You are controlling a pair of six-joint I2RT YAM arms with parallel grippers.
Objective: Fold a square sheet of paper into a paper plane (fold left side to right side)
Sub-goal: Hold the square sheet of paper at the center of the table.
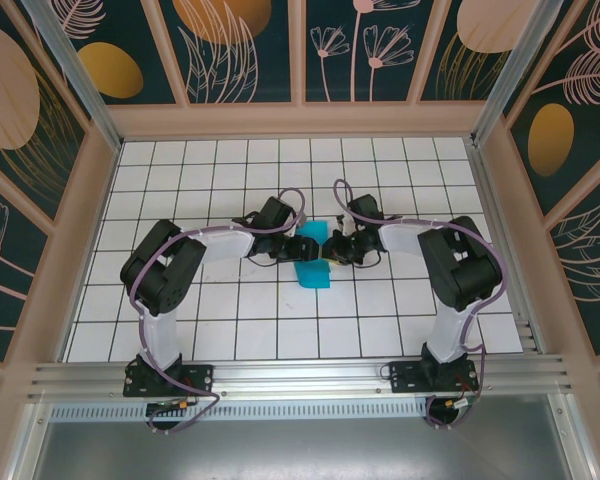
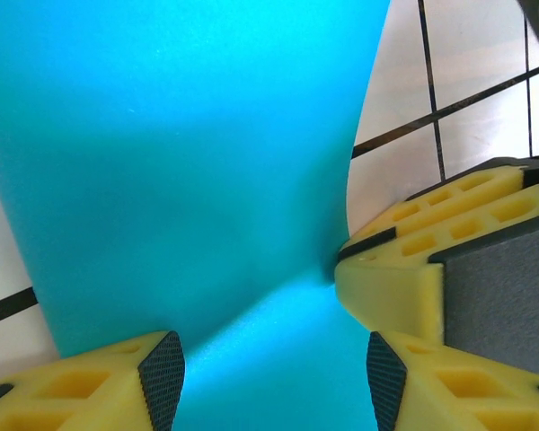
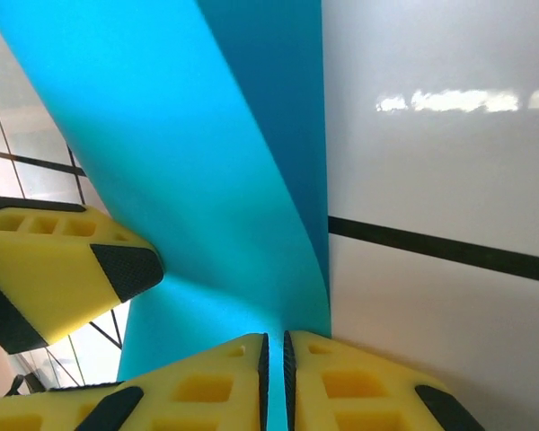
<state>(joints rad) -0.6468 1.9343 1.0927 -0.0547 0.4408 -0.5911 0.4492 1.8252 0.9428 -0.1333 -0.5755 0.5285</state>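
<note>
The square sheet of paper [image 1: 310,270] is teal and lies partly folded at the middle of the table, one flap curling up off it. My right gripper [image 3: 274,382] is closing on the sheet's [image 3: 189,162] edge, and teal shows in the thin slit between its pads. In the top view the right gripper [image 1: 337,250] meets my left gripper [image 1: 313,250] just above the sheet. The left gripper [image 2: 274,386] is open, its fingers astride the sheet [image 2: 180,162] with nothing pinched. The right gripper's yellow fingers [image 2: 404,269] press the sheet's edge close by. The paper plane is not yet made.
The white gridded table [image 1: 230,330] is walled by a wooden frame [image 1: 85,220] on the left, back and right. An aluminium rail [image 1: 300,375] carrying both arm bases runs along the near edge.
</note>
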